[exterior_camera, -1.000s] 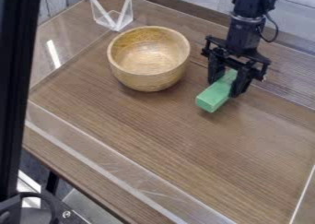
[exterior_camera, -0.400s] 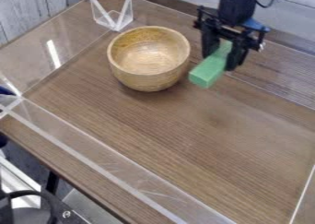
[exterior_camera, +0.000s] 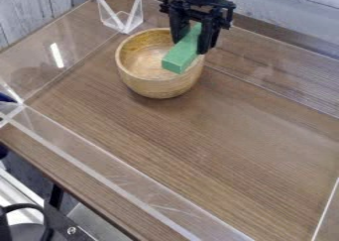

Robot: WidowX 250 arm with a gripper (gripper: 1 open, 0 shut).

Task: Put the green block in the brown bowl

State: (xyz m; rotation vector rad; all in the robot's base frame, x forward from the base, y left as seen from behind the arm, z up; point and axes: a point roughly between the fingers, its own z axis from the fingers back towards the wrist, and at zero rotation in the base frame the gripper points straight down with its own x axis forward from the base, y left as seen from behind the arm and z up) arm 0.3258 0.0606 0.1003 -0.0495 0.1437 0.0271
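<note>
The green block [exterior_camera: 184, 52] hangs tilted in the air, its lower end over the right part of the brown bowl [exterior_camera: 141, 78]. My gripper [exterior_camera: 193, 33] points down from above the bowl's far right rim, its black fingers [exterior_camera: 211, 27] shut on the block's upper end. The round wooden bowl rests on the tabletop at the upper middle, and the part of its inside that shows holds nothing. The block does not touch the bowl.
A small clear folded plastic piece [exterior_camera: 119, 14] stands behind the bowl at the far left. A clear sheet covers the wooden tabletop [exterior_camera: 199, 146], with a raised clear edge [exterior_camera: 79, 161] along the front left.
My gripper has carried the green block up off the table and leftward, from the bowl's right side to above its right part.
</note>
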